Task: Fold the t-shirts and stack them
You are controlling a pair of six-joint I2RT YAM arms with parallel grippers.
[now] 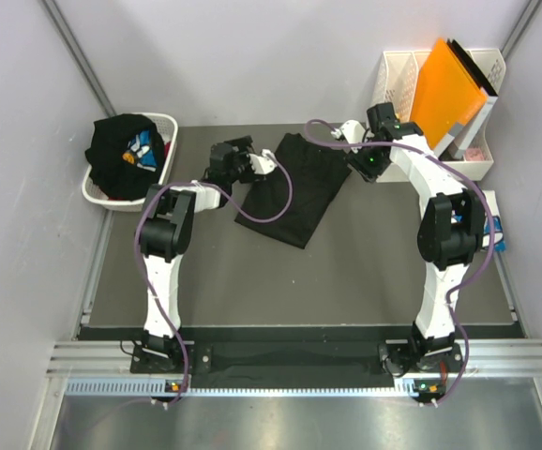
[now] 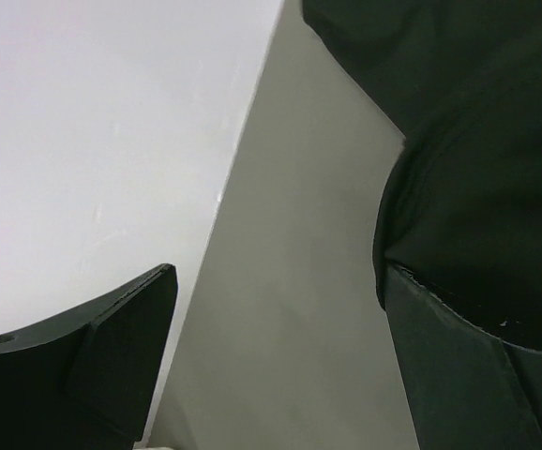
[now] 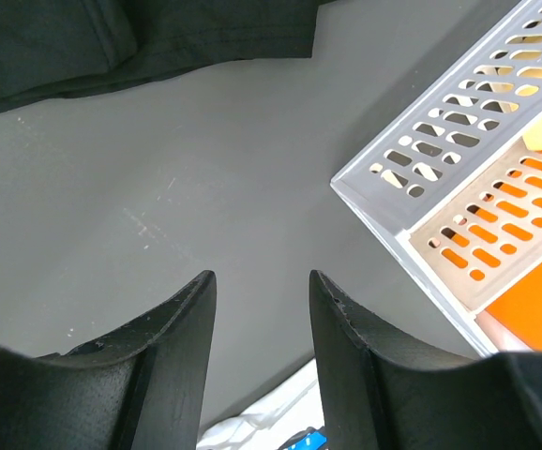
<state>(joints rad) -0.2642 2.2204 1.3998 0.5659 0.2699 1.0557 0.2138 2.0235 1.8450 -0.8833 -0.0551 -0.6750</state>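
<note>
Black cotton t-shirt (image 1: 285, 187), lying flat and seemingly part-folded, with its edge against one wide-spread finger of the left gripper (image 2: 278, 281) and just beyond the half-parted, empty fingers of the right gripper (image 3: 260, 281); folding likely underway, next calling for an edge pinch.

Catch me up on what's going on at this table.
Two robot arms are working on a black t-shirt lying on the grey table. The left fingers stand wide open at the shirt's left edge. The right fingers hover open and empty near its far right corner, beside the white file rack. More dark shirts sit heaped in the white basket.
</note>
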